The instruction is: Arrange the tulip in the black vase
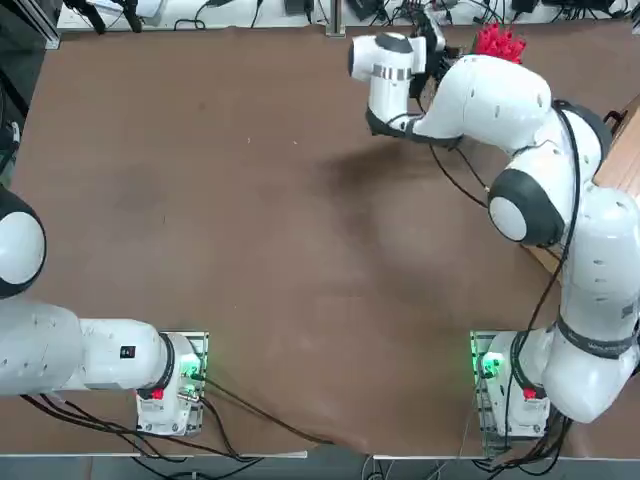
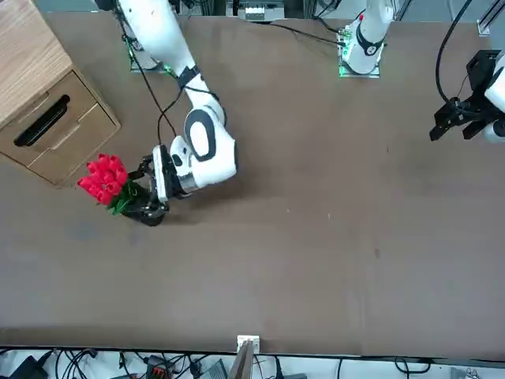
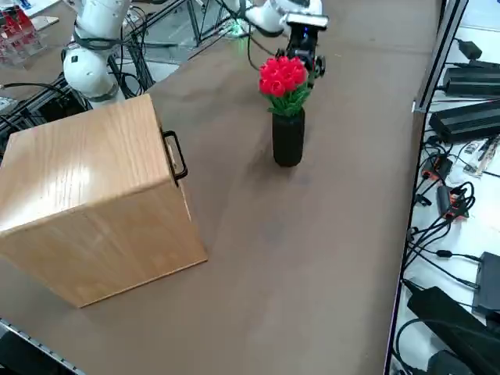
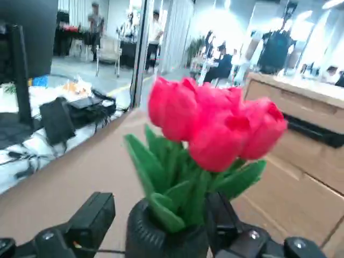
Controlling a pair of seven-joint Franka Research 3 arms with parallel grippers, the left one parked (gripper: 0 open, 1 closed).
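Right wrist view: the right gripper [image 4: 160,207] has its fingers apart, either side of the black vase [image 4: 161,239], which stands in from the table's [image 4: 80,188] right edge; the tulip [image 4: 215,126] sits inside it. The bunch looks light, its leaves bendy, its blooms easily crushed, so any adjustment wants a gentle pinch low on the stems. Beyond is a wooden cabinet [image 4: 274,199]

"What is where?"

"Red, green-leaved tulip bunch [image 3: 283,78] in a matte black cylindrical vase [image 3: 288,139], on the flat brown table [image 3: 258,273]. Black two-finger right gripper [image 4: 158,209] just beside the vase."

"And robot's right?"

"Boxy tan wooden cabinet [image 3: 86,164]."
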